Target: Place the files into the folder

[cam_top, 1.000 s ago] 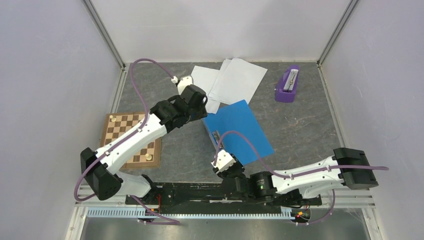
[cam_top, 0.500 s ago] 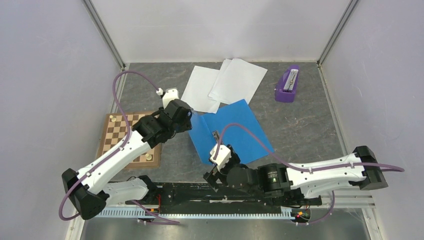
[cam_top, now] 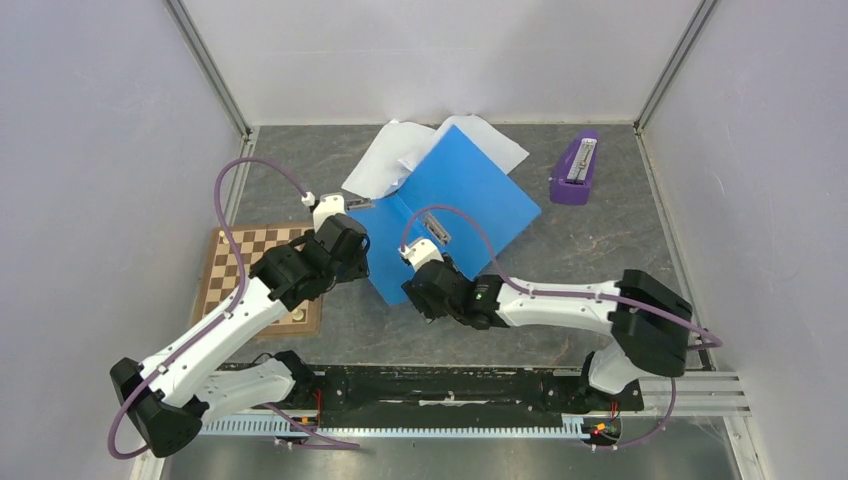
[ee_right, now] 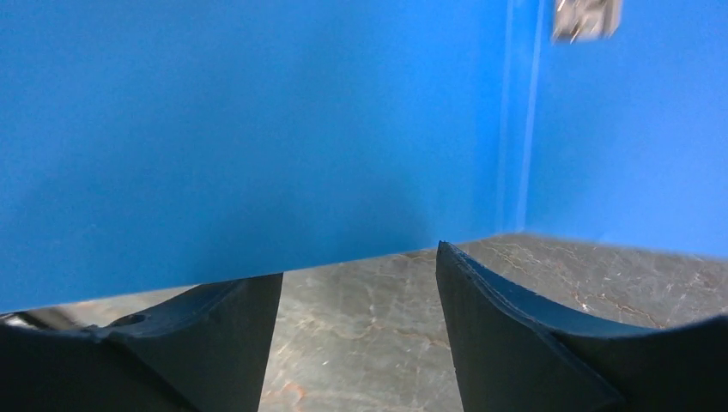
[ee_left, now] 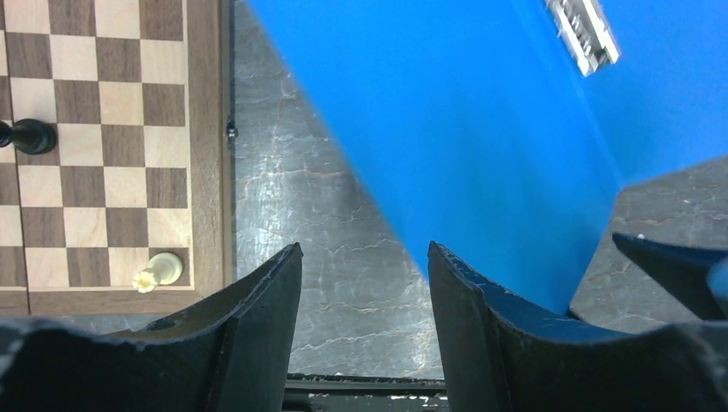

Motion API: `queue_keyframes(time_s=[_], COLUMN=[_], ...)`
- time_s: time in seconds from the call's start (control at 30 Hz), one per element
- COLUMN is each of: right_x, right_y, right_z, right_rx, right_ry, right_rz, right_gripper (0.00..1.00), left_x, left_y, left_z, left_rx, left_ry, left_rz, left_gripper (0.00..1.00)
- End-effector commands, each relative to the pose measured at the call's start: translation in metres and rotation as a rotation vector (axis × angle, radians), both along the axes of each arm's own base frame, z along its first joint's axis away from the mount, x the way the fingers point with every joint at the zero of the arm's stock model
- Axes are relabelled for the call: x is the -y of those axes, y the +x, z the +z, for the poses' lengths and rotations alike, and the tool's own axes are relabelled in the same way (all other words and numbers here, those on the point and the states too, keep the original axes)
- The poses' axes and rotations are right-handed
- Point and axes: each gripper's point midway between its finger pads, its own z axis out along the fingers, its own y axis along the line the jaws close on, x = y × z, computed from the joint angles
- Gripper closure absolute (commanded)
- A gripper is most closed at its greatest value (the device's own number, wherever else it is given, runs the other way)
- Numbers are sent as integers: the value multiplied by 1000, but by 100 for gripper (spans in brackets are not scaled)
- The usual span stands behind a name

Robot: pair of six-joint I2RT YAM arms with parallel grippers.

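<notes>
The blue folder [cam_top: 470, 190] is spread open across the middle of the table, its metal clip [cam_top: 437, 228] showing inside. Its far cover tilts over the white files [cam_top: 380, 165], whose corners stick out behind it. My left gripper [cam_top: 352, 268] is open at the folder's left edge. In the left wrist view the blue folder [ee_left: 481, 129] sits just beyond my right fingertip, and only grey table lies in the left gripper [ee_left: 365, 257]. My right gripper [cam_top: 410, 292] is open at the folder's near corner. In the right wrist view the blue folder [ee_right: 257, 129] rises above the right gripper [ee_right: 360, 266], with bare table between the fingers.
A brown chessboard [cam_top: 235, 265] lies at the left, with a black piece [ee_left: 26, 136] and a pale pawn [ee_left: 159, 270] on it. A purple stapler-like device [cam_top: 575, 168] stands at the back right. Grey walls close in both sides and the back.
The folder has swung open, its cover now tilted back over the files. My right gripper came forward from the near edge to the folder. My left gripper drew back toward the chessboard.
</notes>
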Motion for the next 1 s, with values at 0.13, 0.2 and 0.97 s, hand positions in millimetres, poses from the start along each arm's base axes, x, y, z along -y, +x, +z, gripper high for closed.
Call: queue_keyframes(time_s=[0.13,0.2,0.97], right_x=[-27,-28,15], right_y=[4,-9,94], right_z=[30,44,191], right_rx=[-13,-29,407], right_ry=[170,225,79], right_rz=[90,145,-114], right_gripper=[28,26,4], left_x=[-19,-18,101], left_y=[-8,-7,146], left_z=[-5,-5,-57], left_rx=[-18,-20,-63], left_ry=[62,58,-216], left_rz=[0,3,-34], left_gripper=[37,37,38])
